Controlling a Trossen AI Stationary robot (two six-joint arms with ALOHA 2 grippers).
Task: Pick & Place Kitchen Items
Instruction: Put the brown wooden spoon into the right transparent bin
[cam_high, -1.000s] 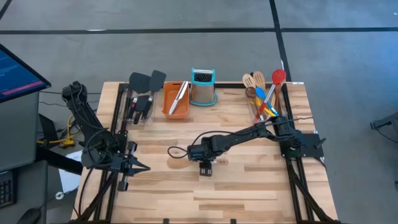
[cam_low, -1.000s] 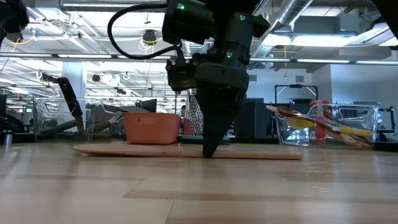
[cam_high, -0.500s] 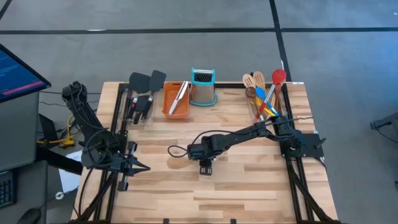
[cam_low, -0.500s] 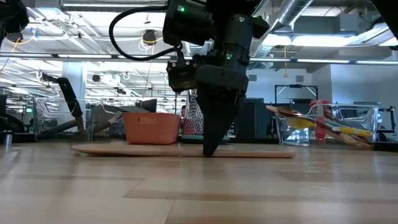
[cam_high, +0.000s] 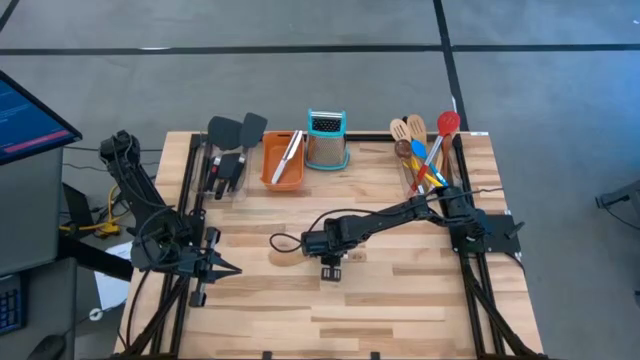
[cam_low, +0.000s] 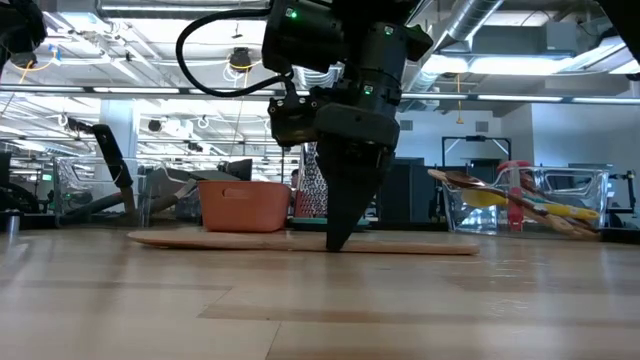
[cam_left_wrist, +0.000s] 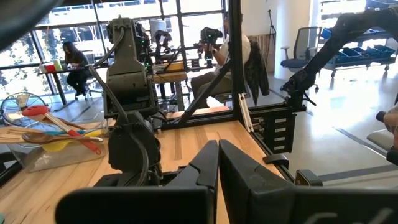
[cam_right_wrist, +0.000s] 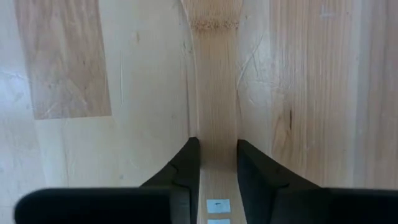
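Observation:
A flat wooden utensil (cam_low: 230, 240) lies lengthwise on the table's middle; the right wrist view shows its pale handle (cam_right_wrist: 214, 74) widening away from the fingers. My right gripper (cam_high: 330, 268) stands over it, pointing steeply down, with its fingertips at the table (cam_low: 338, 245) and closed against the handle's two sides (cam_right_wrist: 217, 162). My left gripper (cam_high: 232, 268) waits shut at the table's near left, level, touching nothing (cam_left_wrist: 218, 155). More kitchen items stand in a clear bin (cam_high: 425, 155) at the far right. My right gripper pinches the wooden utensil's handle (cam_right_wrist: 217, 134) between its two fingers, one on each long edge. The fingers come from above, pointing steeply down, and lie across the handle. The utensil lies flat on the table along its whole length.
An orange tray (cam_high: 283, 160) holding a steel tool and a steel grater with a teal top (cam_high: 326, 140) stand at the far middle. Black turners (cam_high: 235, 130) lie at the far left. Bare wood lies toward the near edge.
My right gripper has stayed in place over the utensil. In the low view the wooden utensil has shifted a little along the table beneath it, and its left end has drawn in toward the gripper.

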